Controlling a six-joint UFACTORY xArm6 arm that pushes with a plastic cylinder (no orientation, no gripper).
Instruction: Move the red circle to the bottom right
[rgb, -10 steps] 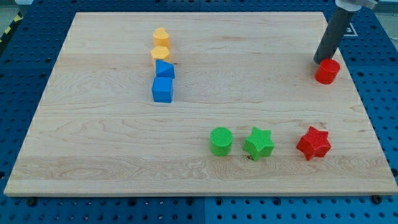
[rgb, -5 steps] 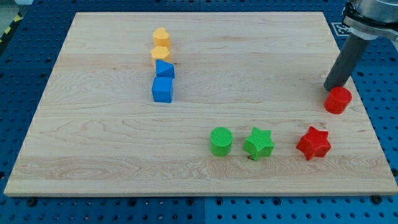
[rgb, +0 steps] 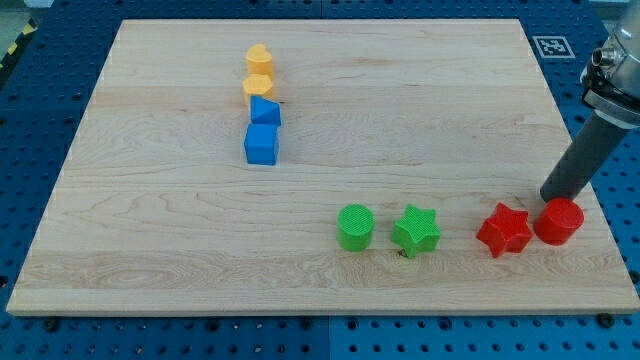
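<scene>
The red circle (rgb: 558, 221) sits near the board's right edge, low in the view, touching or almost touching the red star (rgb: 504, 229) on its left. My tip (rgb: 553, 198) rests against the circle's upper side, with the dark rod rising up and to the right from it.
A green star (rgb: 416, 230) and a green circle (rgb: 355, 227) lie left of the red star in a row. Two yellow blocks (rgb: 259, 72) and two blue blocks (rgb: 262, 130) form a column at the upper left. The wooden board's right edge (rgb: 590, 205) is close to the circle.
My tip has pushed the red circle down the right side of the board, from the upper right to beside the red star. The other blocks have not moved.
</scene>
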